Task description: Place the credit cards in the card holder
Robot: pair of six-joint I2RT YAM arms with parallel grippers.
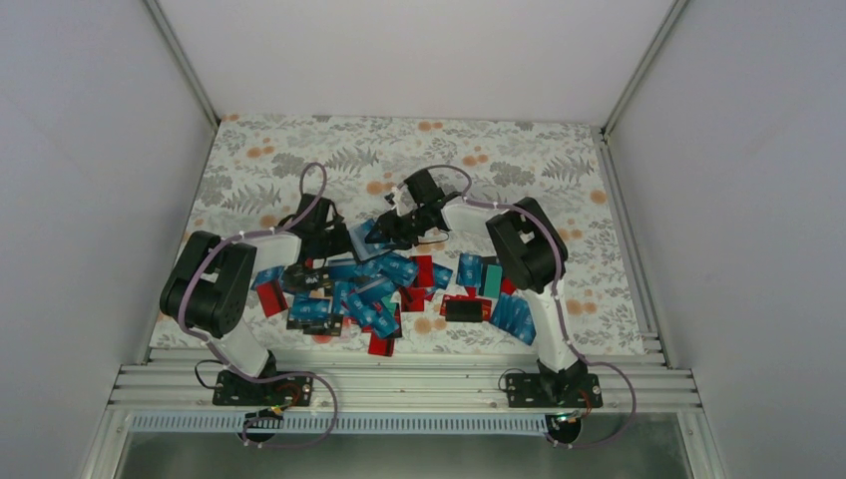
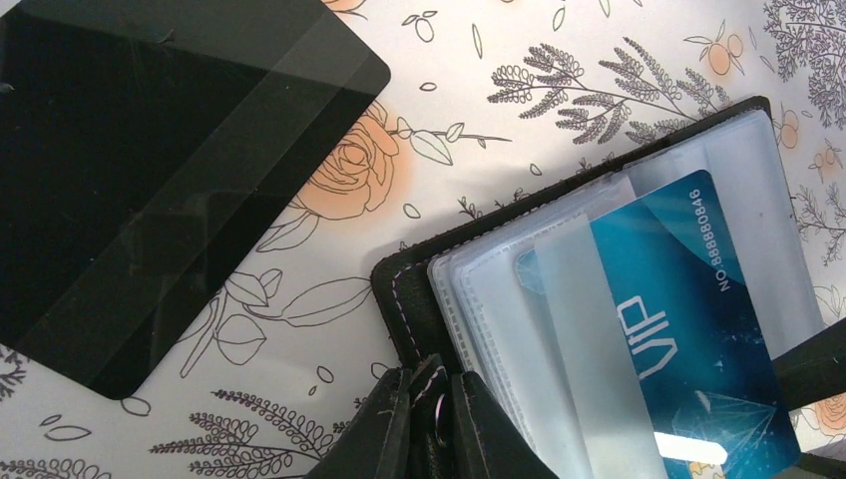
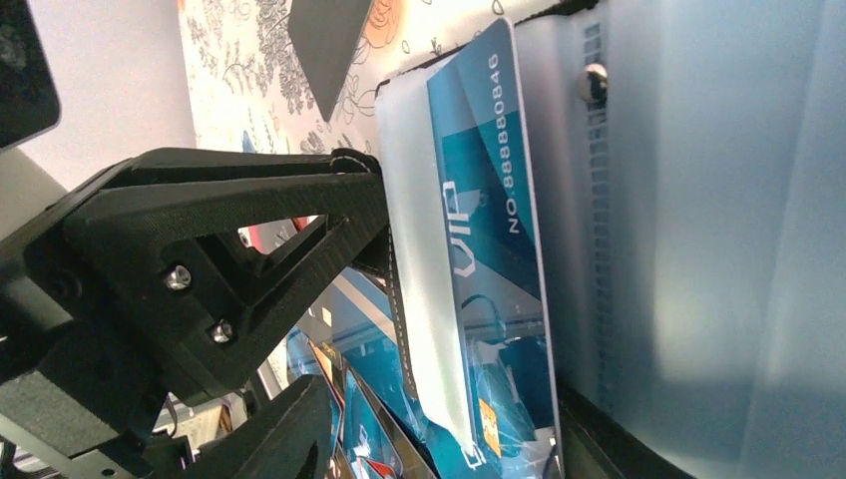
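Left wrist: card holder [image 2: 409,299] cut off at bottom edge; VIP card [image 2: 688,319] partly behind sleeve [image 2: 584,329].

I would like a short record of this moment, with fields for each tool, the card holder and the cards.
card holder: open, clear sleeves showing
left tool: shut on the holder's black cover edge
right tool: open, holding nothing, beside the holder
blue card: printed VIP, partly under a clear sleeve
loose cards: a pile on the table, mostly blue, some red
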